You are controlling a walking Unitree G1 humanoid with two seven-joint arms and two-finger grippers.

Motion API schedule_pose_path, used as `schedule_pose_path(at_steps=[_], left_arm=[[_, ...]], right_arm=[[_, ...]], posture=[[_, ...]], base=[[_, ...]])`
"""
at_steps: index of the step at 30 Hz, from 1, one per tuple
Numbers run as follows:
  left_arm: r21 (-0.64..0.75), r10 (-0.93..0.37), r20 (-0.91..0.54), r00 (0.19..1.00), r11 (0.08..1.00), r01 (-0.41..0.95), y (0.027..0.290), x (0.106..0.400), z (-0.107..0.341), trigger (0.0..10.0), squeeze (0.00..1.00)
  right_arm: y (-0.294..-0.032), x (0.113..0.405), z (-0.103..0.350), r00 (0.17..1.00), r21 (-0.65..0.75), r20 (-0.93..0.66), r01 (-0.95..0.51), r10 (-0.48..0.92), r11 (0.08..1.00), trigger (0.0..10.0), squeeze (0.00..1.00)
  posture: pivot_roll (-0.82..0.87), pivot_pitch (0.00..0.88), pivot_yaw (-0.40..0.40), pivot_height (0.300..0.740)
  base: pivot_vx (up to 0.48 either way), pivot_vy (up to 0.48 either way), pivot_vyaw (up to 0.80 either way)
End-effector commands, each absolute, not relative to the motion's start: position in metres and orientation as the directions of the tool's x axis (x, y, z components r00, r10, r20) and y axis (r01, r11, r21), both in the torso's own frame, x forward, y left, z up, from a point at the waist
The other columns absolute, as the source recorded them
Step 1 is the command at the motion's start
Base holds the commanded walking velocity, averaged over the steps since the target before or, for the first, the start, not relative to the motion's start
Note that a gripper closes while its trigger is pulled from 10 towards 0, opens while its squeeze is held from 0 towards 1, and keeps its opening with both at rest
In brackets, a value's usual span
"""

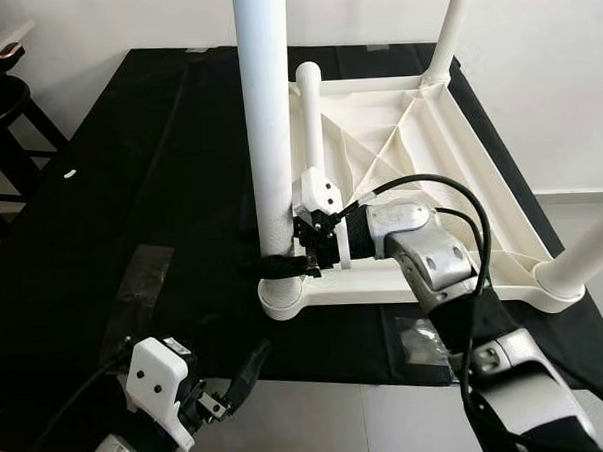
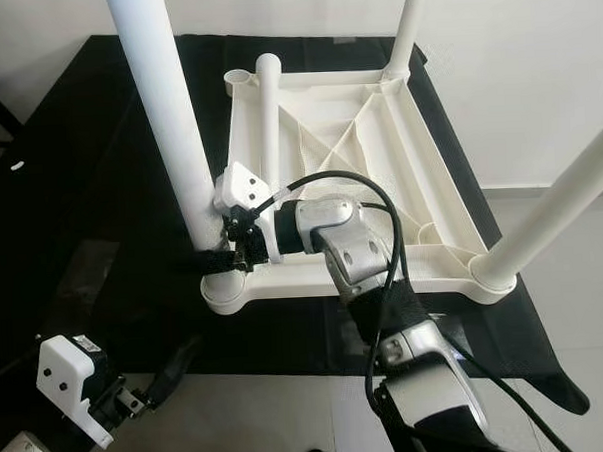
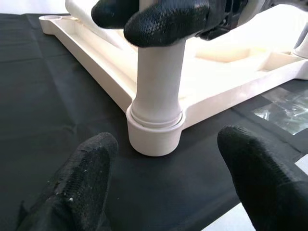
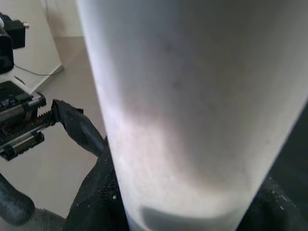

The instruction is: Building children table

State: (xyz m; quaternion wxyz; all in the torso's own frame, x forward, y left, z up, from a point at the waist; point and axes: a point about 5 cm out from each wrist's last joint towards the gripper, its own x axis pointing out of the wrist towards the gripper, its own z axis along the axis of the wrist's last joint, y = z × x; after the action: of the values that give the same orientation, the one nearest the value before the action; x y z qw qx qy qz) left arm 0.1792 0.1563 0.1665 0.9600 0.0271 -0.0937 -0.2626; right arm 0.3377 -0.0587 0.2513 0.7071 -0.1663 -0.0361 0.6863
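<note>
A white plastic children's table (image 1: 407, 131) lies upside down on a black cloth. One white leg (image 1: 267, 117) stands upright in its near left corner socket (image 3: 155, 137). My right gripper (image 1: 283, 262) is shut on this leg just above the socket, its black fingers (image 3: 163, 19) wrapped around it. That leg (image 4: 192, 96) is right up against the right wrist camera. My left gripper (image 1: 243, 379) is open, low at the cloth's front edge, with its fingers (image 3: 82, 187) pointing at the socket a short way off. A loose leg (image 1: 310, 126) lies on the underside at the far left.
Two more legs stand at the far right corner (image 1: 451, 29) and the near right corner (image 1: 593, 248). The black cloth (image 1: 130, 193) covers a work table, with a clear plastic bag (image 1: 422, 341) near its front edge. A dark stool (image 1: 2, 119) stands at the left. Pale floor lies in front.
</note>
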Motion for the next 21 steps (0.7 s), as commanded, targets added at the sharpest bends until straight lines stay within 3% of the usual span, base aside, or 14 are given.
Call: schedule_pose_path(at_steps=[1,5,8,9,11,12,13,14,15,17,21], left_arm=[[0.099,-0.510,0.149,0.847,0.860,0.501,0.156,0.176,0.165,10.0,0.00],[0.098,-0.508,0.148,0.848,0.861,0.499,0.156,0.176,0.165,10.0,0.00],[0.097,-0.508,0.150,0.848,0.861,0.499,0.155,0.177,0.164,10.0,0.00],[0.097,-0.508,0.150,0.848,0.861,0.499,0.155,0.177,0.164,10.0,0.00],[0.097,-0.506,0.150,0.849,0.862,0.497,0.156,0.177,0.163,10.0,0.00],[0.097,-0.506,0.150,0.849,0.862,0.497,0.156,0.177,0.163,10.0,0.00],[0.097,-0.505,0.150,0.850,0.863,0.495,0.157,0.178,0.162,10.0,0.00],[0.097,-0.503,0.150,0.851,0.864,0.494,0.158,0.178,0.162,10.0,0.00],[0.098,-0.502,0.151,0.852,0.865,0.492,0.158,0.180,0.162,10.0,0.00],[0.100,-0.501,0.151,0.852,0.866,0.491,0.158,0.182,0.161,10.0,0.00],[0.103,-0.499,0.148,0.854,0.867,0.488,0.159,0.185,0.159,10.0,0.00]], right_arm=[[-0.060,0.339,0.248,0.041,-0.278,-0.187,-0.961,0.981,-0.013,0.0,0.00],[-0.062,0.340,0.245,0.055,-0.279,-0.188,-0.960,0.981,0.000,0.0,0.00],[-0.072,0.339,0.230,0.307,-0.286,-0.154,-0.923,0.939,0.255,0.0,0.00],[-0.072,0.339,0.230,0.307,-0.286,-0.154,-0.923,0.939,0.255,0.0,0.00],[-0.074,0.327,0.214,0.460,-0.236,-0.127,-0.874,0.879,0.424,0.0,0.00],[-0.074,0.327,0.214,0.460,-0.236,-0.127,-0.874,0.879,0.424,0.0,0.00],[-0.074,0.320,0.201,0.682,-0.211,-0.110,-0.727,0.723,0.653,0.0,0.00],[-0.078,0.316,0.193,0.816,-0.195,-0.106,-0.577,0.568,0.793,0.0,0.00],[-0.078,0.300,0.183,0.866,-0.157,-0.124,-0.500,0.485,0.852,0.0,0.00],[-0.074,0.283,0.176,0.877,-0.112,-0.135,-0.476,0.461,0.872,0.0,0.00],[-0.060,0.283,0.178,0.863,-0.087,-0.101,-0.503,0.494,0.860,0.0,0.00]], posture=[[0.02,0.265,-0.046,0.740],[0.02,0.262,-0.046,0.740],[0.00,0.253,-0.058,0.740],[0.00,0.253,-0.058,0.740],[-0.01,0.246,-0.061,0.740],[-0.01,0.246,-0.061,0.740],[-0.02,0.242,-0.058,0.740],[-0.02,0.242,-0.058,0.740],[-0.02,0.238,-0.054,0.740],[-0.03,0.225,-0.048,0.740],[-0.03,0.198,-0.043,0.740]], base=[[0.000,0.000,0.00],[0.000,0.000,0.00],[0.000,0.000,0.00],[0.000,0.000,0.00],[0.000,0.000,0.00],[0.000,0.000,0.00],[0.000,0.000,0.00],[0.000,0.000,0.00],[0.000,0.000,0.00],[0.000,0.000,0.00],[0.000,0.000,0.00]])
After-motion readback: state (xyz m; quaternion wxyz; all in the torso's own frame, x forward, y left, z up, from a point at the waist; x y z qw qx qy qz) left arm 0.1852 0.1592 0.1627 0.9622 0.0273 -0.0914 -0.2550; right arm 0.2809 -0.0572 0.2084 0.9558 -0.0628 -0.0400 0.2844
